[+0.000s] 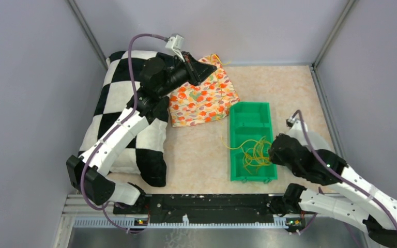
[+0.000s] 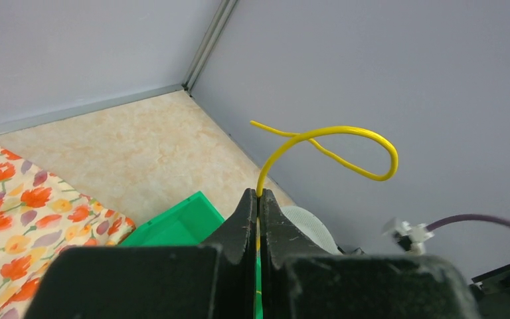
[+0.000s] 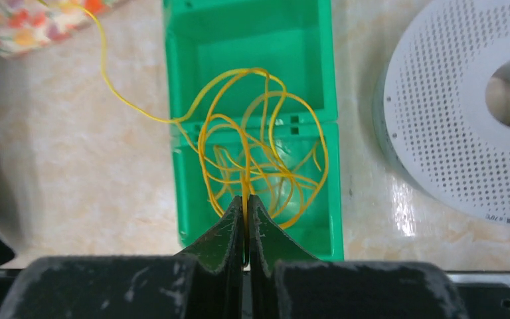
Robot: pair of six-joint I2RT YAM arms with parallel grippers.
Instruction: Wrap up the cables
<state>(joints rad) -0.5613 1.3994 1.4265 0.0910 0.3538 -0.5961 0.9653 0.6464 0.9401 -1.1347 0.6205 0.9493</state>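
The beige table point(image 1: 201, 150) carries a checkered cushion point(image 1: 101, 111) at left, a floral cloth point(image 1: 207, 101) beside it. A green tray point(image 1: 248, 111) sits toward the right

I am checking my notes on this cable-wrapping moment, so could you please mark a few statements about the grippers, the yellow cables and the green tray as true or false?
1. The left gripper is shut on one of the cables. True.
2. One strand runs out of the green tray towards the floral cloth. True.
3. The right gripper hangs open above the tray. False: it is shut on a strand of the cables in the tray.
4. Most of the loops lie on the floral cloth. False: they lie in the tray.
5. The white perforated disc sits in the tray. False: it lies beside it on the table.
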